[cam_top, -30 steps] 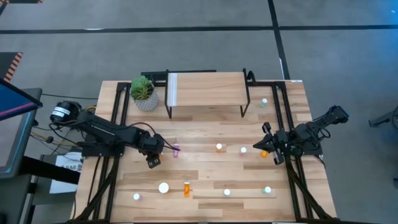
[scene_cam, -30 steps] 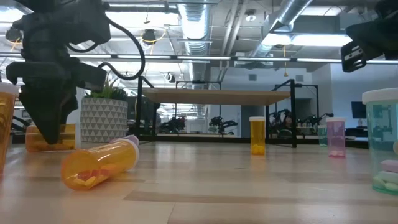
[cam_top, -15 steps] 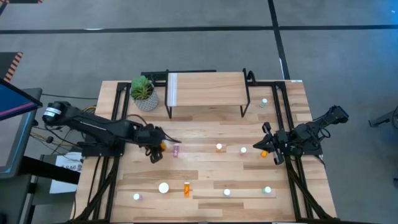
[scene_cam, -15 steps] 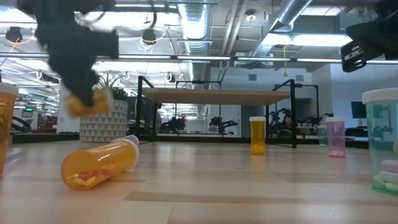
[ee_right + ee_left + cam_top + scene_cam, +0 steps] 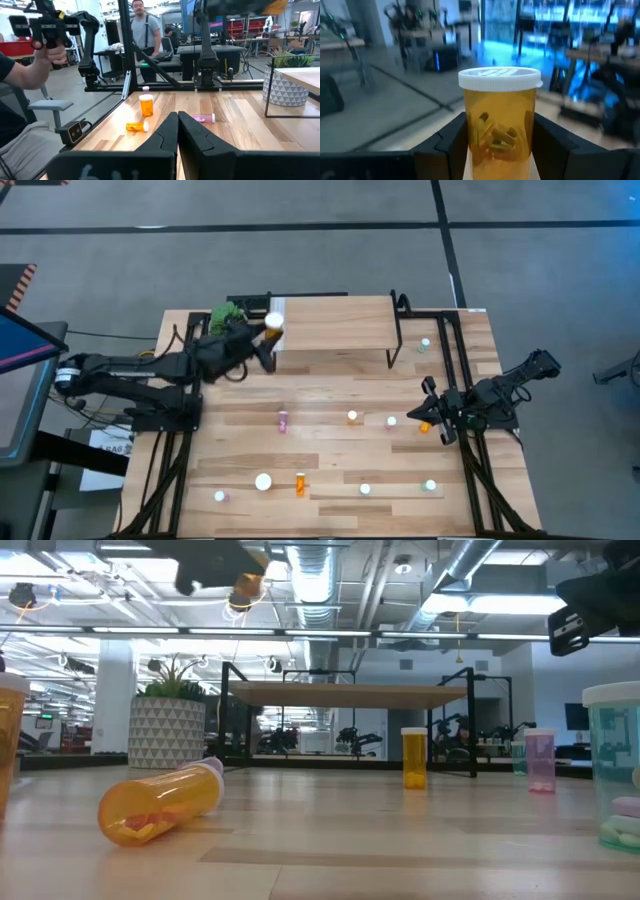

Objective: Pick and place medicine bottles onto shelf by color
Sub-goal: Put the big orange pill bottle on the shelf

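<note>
- Left tool [image 5: 262, 340]: raised above the bench, over the shelf's left end, pinching an orange bottle [image 5: 500, 120] between both fingers [image 5: 452, 142]; white cap out past the fingertips, pills visible inside.
- Same bottle in high view [image 5: 272, 327]: over the white strip [image 5: 277, 323] at the shelf's left end, just right of the potted plant [image 5: 226, 318]. Cannot tell whether it touches the shelf.
- Low view: left tool [image 5: 215, 562] high up with the orange bottle [image 5: 249, 584], well above shelf level.
- Shelf [image 5: 335, 322]: light-wood board on black legs, far-centre of the bench [image 5: 330, 455]; no other bottles seen on it.
- Right tool [image 5: 428, 416]: right side of the bench, raised, fingers pressed together, nothing between them in the right wrist view [image 5: 177, 131]. Small orange bottle [image 5: 425, 426] just beside it.
- Pink bottle [image 5: 283, 420] lying on its side, left of centre.
- Mid-row: orange bottle [image 5: 352, 417] upright, white-capped bottle [image 5: 391, 421] right of it.
- Near row: large white-capped bottle [image 5: 263, 481], orange bottle on its side [image 5: 300, 483], further caps at near left [image 5: 220, 496], centre [image 5: 365, 489], right [image 5: 430, 486].
- Teal bottle [image 5: 425, 343] far right, beside the shelf's right legs.
- Right wrist view: persons in the room beyond the bench, one holding up a dark handle [image 5: 47, 27].
</note>
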